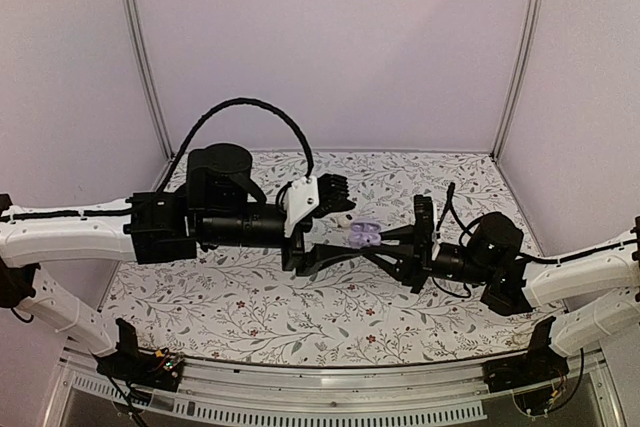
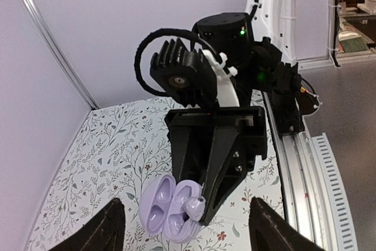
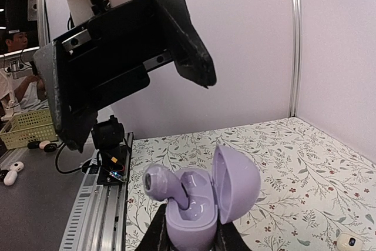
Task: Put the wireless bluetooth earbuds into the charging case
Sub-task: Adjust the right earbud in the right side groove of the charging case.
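Obs: R gripper (image 1: 385,239) is clamped on the base of the purple charging case (image 3: 200,213) and holds it up off the table (image 1: 250,317), over the mid area, well apart from all four edges. Lid is open and tipped back.

L gripper (image 3: 138,110) hangs just above the case. Its fingers are spread wide w/ nothing between them, and there is no contact w/ case or bud in any view.

Earbud (image 3: 160,181): one purple bud stands in the case, stem down in a well, head proud of the rim. It looks tilted and not flush, and both wrist views give a clear angle. Can't tell from these views whether the 2nd well is filled, as the shape behind the bud is ambiguous.

Also: a small pale item (image 3: 346,240) lies on the table at the lower right of the R wrist view, too small to ID.

Step (judged): mid-insertion of a bud. It is dropped into its slot, L hand is free, and seating is unconfirmed.

Next (judged):
- Check the seat. If the bud is proud, use an L fingertip to nudge the head straight down, w/ light force along the well axis.
- R must keep the case steady and upright, since any tilt risks tipping the bud out.
- If the 2nd well is empty, locate and fetch the other bud.
- Leave the lid open until both buds sit flush.
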### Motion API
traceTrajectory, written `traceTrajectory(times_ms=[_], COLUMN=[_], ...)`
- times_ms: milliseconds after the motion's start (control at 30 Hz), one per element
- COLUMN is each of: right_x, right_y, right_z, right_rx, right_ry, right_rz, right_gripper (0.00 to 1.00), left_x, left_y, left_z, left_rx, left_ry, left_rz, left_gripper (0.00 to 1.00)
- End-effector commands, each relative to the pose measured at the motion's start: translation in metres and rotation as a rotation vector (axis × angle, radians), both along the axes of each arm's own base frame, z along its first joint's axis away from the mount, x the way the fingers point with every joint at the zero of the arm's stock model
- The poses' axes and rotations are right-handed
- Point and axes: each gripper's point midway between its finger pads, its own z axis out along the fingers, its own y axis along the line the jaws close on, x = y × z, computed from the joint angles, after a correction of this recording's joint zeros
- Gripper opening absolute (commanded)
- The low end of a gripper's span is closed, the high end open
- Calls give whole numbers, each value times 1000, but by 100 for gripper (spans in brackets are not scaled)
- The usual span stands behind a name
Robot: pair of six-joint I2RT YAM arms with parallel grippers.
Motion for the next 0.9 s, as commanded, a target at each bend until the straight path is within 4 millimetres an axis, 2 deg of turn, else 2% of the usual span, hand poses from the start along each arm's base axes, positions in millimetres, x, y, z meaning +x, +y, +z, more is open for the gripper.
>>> traceTrajectory(times_ms=[0, 233, 500, 867], right_x=[-16, -39, -44, -47], right_y=[-4, -2, 2, 5], right_z=[1, -1, -2, -2], right_rx=[-7, -40, -69, -82], right_ry=[-15, -23, -28, -38], right_rz=[80, 214, 258, 287], right_gripper=[0, 0, 0, 0], left_x=[-14, -26, -29, -20], left_y=[10, 12, 2, -8], left_z=[-5, -13, -15, -25], left_rx=[94, 161, 144, 143], left_ry=[-47, -29, 17, 60], left_rz=[-77, -147, -172, -147], left_gripper=[74, 77, 87, 83])
